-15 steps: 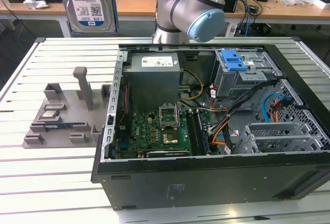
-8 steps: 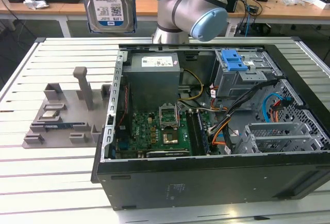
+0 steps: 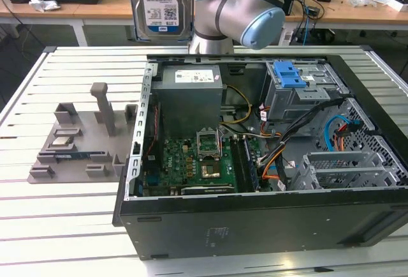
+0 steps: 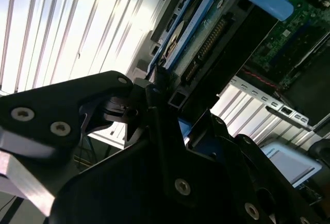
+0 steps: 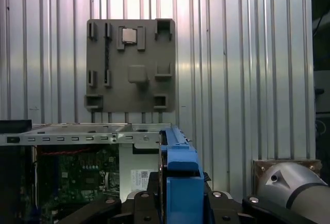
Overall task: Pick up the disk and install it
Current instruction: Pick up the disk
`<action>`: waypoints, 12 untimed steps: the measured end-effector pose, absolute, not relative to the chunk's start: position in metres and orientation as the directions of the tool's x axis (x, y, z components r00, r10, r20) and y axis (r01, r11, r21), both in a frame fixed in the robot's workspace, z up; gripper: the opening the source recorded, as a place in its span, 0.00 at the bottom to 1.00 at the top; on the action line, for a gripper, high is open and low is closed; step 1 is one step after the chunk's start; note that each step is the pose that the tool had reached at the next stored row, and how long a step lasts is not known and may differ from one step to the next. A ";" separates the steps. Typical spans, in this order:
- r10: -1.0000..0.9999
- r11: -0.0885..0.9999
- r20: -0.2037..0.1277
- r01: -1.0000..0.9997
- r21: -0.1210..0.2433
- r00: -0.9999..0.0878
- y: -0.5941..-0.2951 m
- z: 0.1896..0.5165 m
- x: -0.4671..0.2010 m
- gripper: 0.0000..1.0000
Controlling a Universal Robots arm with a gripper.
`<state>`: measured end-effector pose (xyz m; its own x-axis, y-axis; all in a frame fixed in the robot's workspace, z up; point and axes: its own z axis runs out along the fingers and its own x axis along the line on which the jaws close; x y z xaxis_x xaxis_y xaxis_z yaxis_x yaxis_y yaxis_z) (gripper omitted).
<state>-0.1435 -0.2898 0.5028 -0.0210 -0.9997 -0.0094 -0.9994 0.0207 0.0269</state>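
Observation:
The disk (image 3: 159, 2), a silver drive with a white-and-blue label, hangs upright in the air above the back edge of the table, over the rear of the open computer case (image 3: 255, 226). The robot arm (image 3: 245, 12) stands just to the exterior view's right of it. In the second wrist view my gripper (image 4: 162, 97) is shut on the disk (image 4: 206, 33), its black fingers (image 4: 147, 92) clamped on the end with the blue side rails. The first wrist view looks along the disk's blue rail (image 5: 180, 175), held edge-on.
Inside the case are a big grey metal box (image 3: 190, 98), a green motherboard (image 3: 191, 162), and a grey drive cage with a blue latch (image 3: 290, 76). A grey fixture plate (image 3: 76, 143) lies on the slatted table (image 3: 64, 226) beside the case. Desks with clutter stand behind.

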 end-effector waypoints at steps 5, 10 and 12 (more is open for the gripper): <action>-1.000 0.021 -0.009 -0.999 0.027 -0.021 -0.290 0.503 -0.123 0.37; -1.000 0.021 -0.009 -0.999 0.028 -0.021 -0.290 0.503 -0.097 0.37; -1.000 0.020 -0.009 -0.999 0.028 -0.021 -0.290 0.503 -0.085 0.37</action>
<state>-0.0855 -0.2899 0.5027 -0.0208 -0.9997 -0.0094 -0.9994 0.0205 0.0280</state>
